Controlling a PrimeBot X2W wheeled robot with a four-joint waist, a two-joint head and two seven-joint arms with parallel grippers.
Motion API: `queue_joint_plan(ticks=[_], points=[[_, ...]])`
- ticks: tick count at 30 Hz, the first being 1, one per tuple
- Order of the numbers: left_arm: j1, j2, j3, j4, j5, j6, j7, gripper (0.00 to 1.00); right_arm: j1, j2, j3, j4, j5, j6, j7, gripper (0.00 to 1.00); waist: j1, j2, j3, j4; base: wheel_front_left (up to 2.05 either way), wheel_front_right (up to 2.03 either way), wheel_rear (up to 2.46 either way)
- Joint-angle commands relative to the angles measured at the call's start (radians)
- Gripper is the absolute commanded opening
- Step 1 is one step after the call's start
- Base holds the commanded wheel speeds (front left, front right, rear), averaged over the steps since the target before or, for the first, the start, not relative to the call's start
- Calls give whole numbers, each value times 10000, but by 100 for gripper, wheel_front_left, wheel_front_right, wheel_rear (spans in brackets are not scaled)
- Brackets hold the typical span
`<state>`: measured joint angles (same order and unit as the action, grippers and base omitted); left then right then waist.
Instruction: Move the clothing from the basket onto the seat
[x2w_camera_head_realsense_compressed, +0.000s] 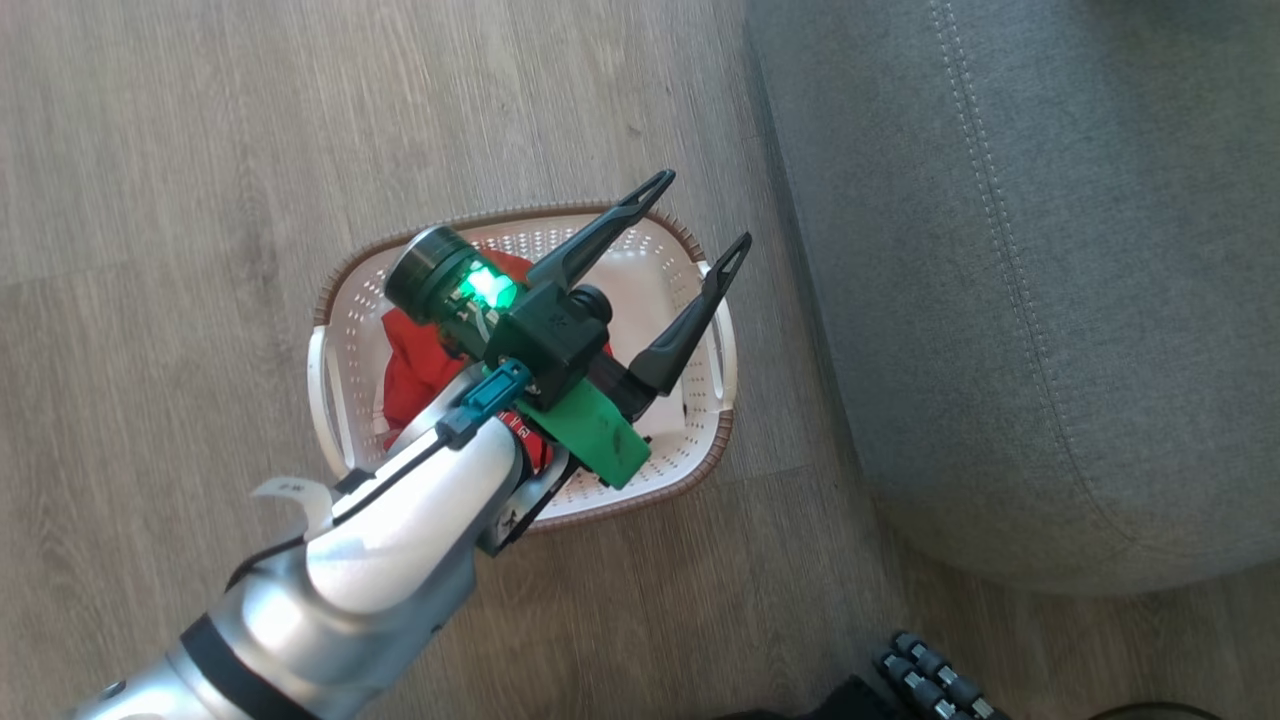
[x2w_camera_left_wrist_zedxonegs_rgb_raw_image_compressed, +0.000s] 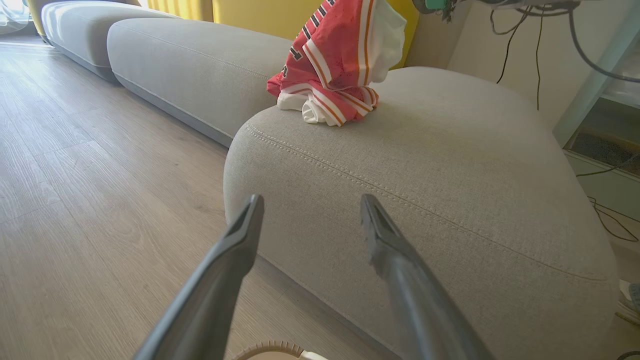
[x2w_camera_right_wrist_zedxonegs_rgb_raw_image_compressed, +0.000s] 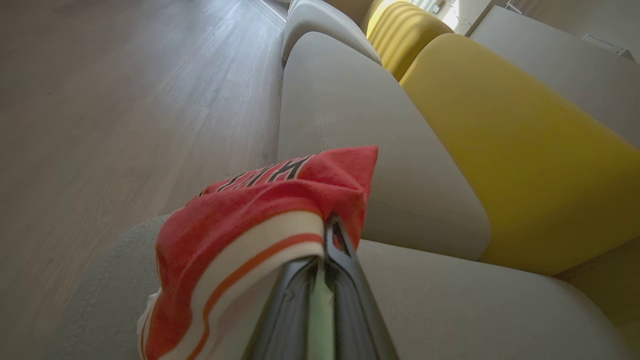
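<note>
The white basket (x2w_camera_head_realsense_compressed: 339, 290) with its brown rim stands on the floor left of the grey seat (x2w_camera_head_realsense_compressed: 1050, 300). Red clothing (x2w_camera_head_realsense_compressed: 410, 365) lies inside it, partly hidden by my left arm. My left gripper (x2w_camera_head_realsense_compressed: 705, 210) hovers open over the basket's right half, fingers pointing toward the seat (x2w_camera_left_wrist_zedxonegs_rgb_raw_image_compressed: 450, 175), nothing between them. My right gripper (x2w_camera_right_wrist_zedxonegs_rgb_raw_image_compressed: 332, 225) is shut on a red jersey (x2w_camera_right_wrist_zedxonegs_rgb_raw_image_compressed: 260, 210) with white and orange trim. In the left wrist view that jersey (x2w_camera_left_wrist_zedxonegs_rgb_raw_image_compressed: 335, 65) hangs from above with its lower folds touching the seat's top.
Wooden floor (x2w_camera_head_realsense_compressed: 200, 150) surrounds the basket. More grey sofa sections (x2w_camera_left_wrist_zedxonegs_rgb_raw_image_compressed: 190, 65) and yellow cushions (x2w_camera_right_wrist_zedxonegs_rgb_raw_image_compressed: 500, 125) run behind the seat. Cables (x2w_camera_left_wrist_zedxonegs_rgb_raw_image_compressed: 540, 50) hang by the wall at the right. Part of my base with rollers (x2w_camera_head_realsense_compressed: 930, 675) shows at the bottom.
</note>
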<state>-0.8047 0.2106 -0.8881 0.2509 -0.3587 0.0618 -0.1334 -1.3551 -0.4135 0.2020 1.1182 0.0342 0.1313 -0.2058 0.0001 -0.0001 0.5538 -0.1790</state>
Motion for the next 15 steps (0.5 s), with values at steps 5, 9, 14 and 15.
queue_joint_plan(ticks=[5, 9, 14, 15], points=[[-132, 299, 197, -441, 71, 72, 64, 100, 747, 532, -114, 406, -122, -6, -340, 0, -1, 1, 87, -57, 0, 0, 0], [-117, 348, 180, -468, 34, 84, 77, 100, 1337, 768, -263, 852, -117, -6, -457, 0, -1, 1, 104, -37, 0, 0, 0], [-112, 430, 183, -501, -5, 114, 85, 100, 1653, 652, -585, 1049, -372, -6, -525, 0, -1, 1, 140, 21, 0, 0, 0], [-105, 445, 183, -504, -14, 123, 81, 100, 1687, 601, -681, 1068, -449, -6, -532, 0, -1, 1, 144, 30, 0, 0, 0]])
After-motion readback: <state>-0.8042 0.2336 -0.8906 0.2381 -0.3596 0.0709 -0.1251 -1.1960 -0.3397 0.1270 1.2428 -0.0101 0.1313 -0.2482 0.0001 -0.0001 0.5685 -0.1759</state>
